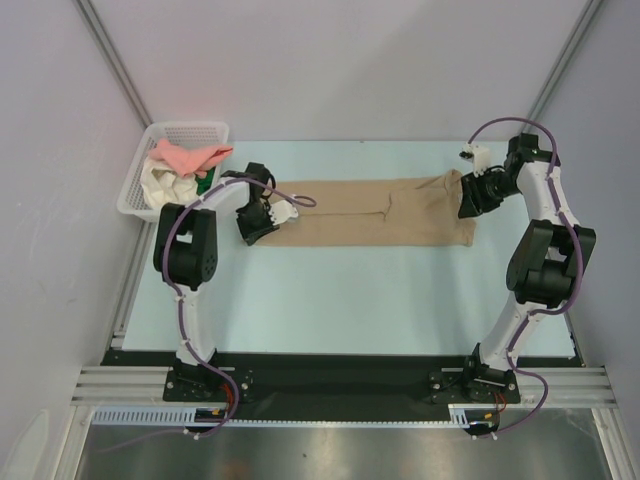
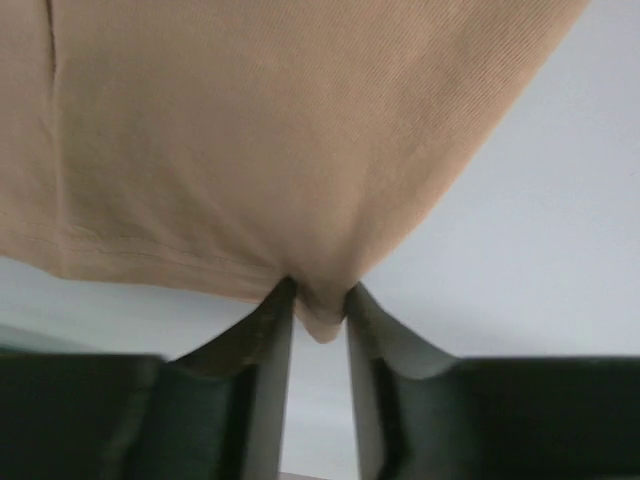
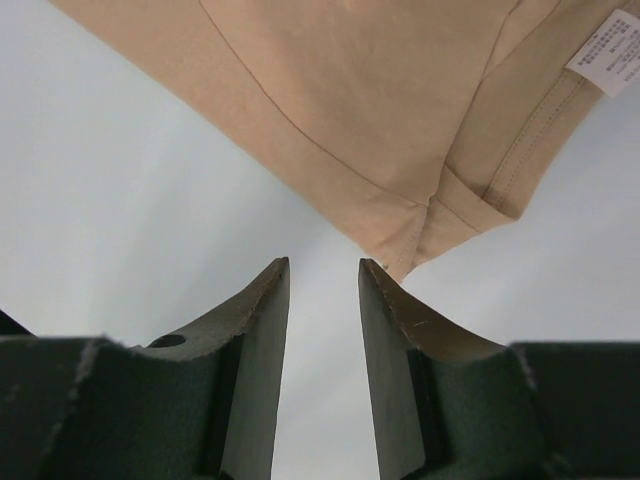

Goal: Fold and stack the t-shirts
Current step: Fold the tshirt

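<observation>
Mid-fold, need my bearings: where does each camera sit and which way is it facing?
Top external: fixed above and behind the arm bases, looking down at the table; both arms show, left gripper and right gripper at opposite ends of the tan shirt, basket far left.
Left wrist: on the left wrist, facing along its fingers, which pinch the shirt's edge.
Right wrist: on the right wrist, facing along its open fingers toward the shirt's labelled corner.
Shared: all three see the tan shirt.

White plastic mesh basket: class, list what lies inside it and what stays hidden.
Salmon-pink cloth on top, cream-white cloth beneath, a green scrap at the edge. Anything under them is covered.
</observation>
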Available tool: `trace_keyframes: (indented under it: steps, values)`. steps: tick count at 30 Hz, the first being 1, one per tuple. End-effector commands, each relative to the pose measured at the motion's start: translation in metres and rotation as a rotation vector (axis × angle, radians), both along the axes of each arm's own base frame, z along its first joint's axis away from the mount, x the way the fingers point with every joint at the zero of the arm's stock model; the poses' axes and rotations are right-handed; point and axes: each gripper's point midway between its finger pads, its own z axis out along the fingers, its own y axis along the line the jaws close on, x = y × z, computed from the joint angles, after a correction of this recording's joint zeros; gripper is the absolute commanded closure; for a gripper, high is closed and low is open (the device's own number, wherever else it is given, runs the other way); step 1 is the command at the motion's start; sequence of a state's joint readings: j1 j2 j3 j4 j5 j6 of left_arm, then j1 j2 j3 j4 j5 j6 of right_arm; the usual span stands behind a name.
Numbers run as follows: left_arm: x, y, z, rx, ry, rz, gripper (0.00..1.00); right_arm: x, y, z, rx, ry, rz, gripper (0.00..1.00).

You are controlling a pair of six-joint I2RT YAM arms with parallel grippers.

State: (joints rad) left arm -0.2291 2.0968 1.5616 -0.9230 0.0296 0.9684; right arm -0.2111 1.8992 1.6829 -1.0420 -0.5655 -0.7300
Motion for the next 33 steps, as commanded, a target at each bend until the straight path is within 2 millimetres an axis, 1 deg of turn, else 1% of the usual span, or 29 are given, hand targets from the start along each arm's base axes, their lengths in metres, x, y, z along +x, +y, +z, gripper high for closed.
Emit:
trace_keyframes:
  steps: [1, 2, 3, 4, 5, 6, 7, 8, 9, 10, 11, 12, 13, 14, 16, 17, 18, 19, 20, 21, 23, 24, 25, 27, 28, 29, 33]
  values:
    - [-0.012, 0.003, -0.002, -0.012, 0.052, -0.020, 0.72, 0.012, -0.003, 0.015, -0.030, -0.065, -0.036, 0.61]
    - [-0.015, 0.004, -0.003, -0.011, 0.055, -0.020, 0.78, 0.015, -0.005, 0.013, -0.035, -0.064, -0.048, 0.61]
    - [-0.019, 0.005, -0.003, -0.010, 0.061, -0.018, 0.82, 0.020, -0.008, 0.014, -0.046, -0.070, -0.064, 0.61]
    - [-0.022, 0.005, -0.005, -0.010, 0.068, -0.015, 0.88, 0.028, -0.011, 0.010, -0.053, -0.077, -0.078, 0.61]
    - [-0.024, 0.005, -0.005, -0.012, 0.072, -0.010, 0.99, 0.033, -0.012, 0.010, -0.052, -0.076, -0.105, 0.61]
    - [-0.028, 0.005, -0.006, -0.012, 0.074, -0.003, 0.99, 0.044, -0.016, 0.013, -0.080, -0.102, -0.124, 0.61]
    - [-0.031, 0.006, -0.005, -0.012, 0.080, 0.000, 1.00, 0.049, -0.018, 0.012, -0.094, -0.106, -0.134, 0.61]
    - [-0.034, 0.004, -0.004, -0.022, 0.086, 0.003, 1.00, 0.055, -0.019, 0.005, -0.103, -0.094, -0.149, 0.61]
    - [-0.038, 0.005, -0.005, -0.022, 0.095, 0.007, 1.00, 0.060, -0.020, 0.004, -0.118, -0.099, -0.157, 0.61]
    - [-0.042, 0.004, -0.001, -0.026, 0.098, 0.010, 1.00, 0.073, -0.024, 0.009, -0.152, -0.134, -0.178, 0.62]
    - [-0.046, 0.004, 0.001, -0.028, 0.104, 0.014, 1.00, 0.083, -0.027, 0.002, -0.166, -0.137, -0.194, 0.63]
    - [-0.054, 0.004, 0.001, -0.025, 0.124, 0.015, 1.00, 0.091, -0.032, 0.001, -0.190, -0.142, -0.229, 0.63]
    - [-0.058, 0.004, 0.003, -0.026, 0.127, 0.015, 1.00, 0.104, -0.035, 0.011, -0.201, -0.177, -0.242, 0.63]
    - [-0.061, 0.003, 0.010, -0.033, 0.114, 0.017, 0.99, 0.112, -0.033, -0.004, -0.206, -0.153, -0.244, 0.63]
    - [-0.074, 0.002, 0.011, -0.037, 0.134, 0.016, 1.00, 0.123, -0.033, -0.009, -0.221, -0.156, -0.256, 0.63]
    - [-0.078, 0.000, 0.018, -0.041, 0.118, 0.011, 1.00, 0.129, -0.029, -0.009, -0.222, -0.167, -0.251, 0.63]
    - [-0.086, 0.000, 0.016, -0.037, 0.133, 0.010, 1.00, 0.132, -0.027, -0.020, -0.228, -0.151, -0.245, 0.63]
    - [-0.091, 0.000, 0.017, -0.038, 0.141, 0.014, 1.00, 0.136, -0.024, -0.023, -0.233, -0.155, -0.240, 0.63]
    - [-0.094, -0.003, 0.023, -0.042, 0.130, 0.008, 1.00, 0.137, -0.017, -0.026, -0.236, -0.153, -0.226, 0.63]
    - [-0.101, -0.003, 0.024, -0.038, 0.145, 0.007, 0.99, 0.138, -0.015, -0.036, -0.239, -0.138, -0.218, 0.63]
    - [-0.108, -0.006, 0.027, -0.040, 0.149, 0.010, 1.00, 0.139, -0.009, -0.043, -0.244, -0.128, -0.207, 0.63]
    - [-0.112, -0.008, 0.032, -0.047, 0.145, 0.009, 1.00, 0.140, -0.005, -0.045, -0.248, -0.128, -0.201, 0.63]
    - [-0.114, -0.009, 0.034, -0.051, 0.144, 0.016, 1.00, 0.140, -0.003, -0.053, -0.249, -0.116, -0.195, 0.63]
    - [-0.121, -0.013, 0.039, -0.055, 0.152, 0.015, 0.99, 0.143, 0.001, -0.056, -0.259, -0.116, -0.192, 0.63]
    - [-0.123, -0.014, 0.040, -0.056, 0.155, 0.024, 1.00, 0.144, 0.001, -0.062, -0.264, -0.109, -0.192, 0.64]
    - [-0.126, -0.018, 0.041, -0.064, 0.159, 0.020, 1.00, 0.145, 0.001, -0.063, -0.266, -0.109, -0.195, 0.64]
    - [-0.136, -0.023, 0.043, -0.067, 0.169, 0.024, 1.00, 0.147, -0.003, -0.072, -0.288, -0.099, -0.210, 0.64]
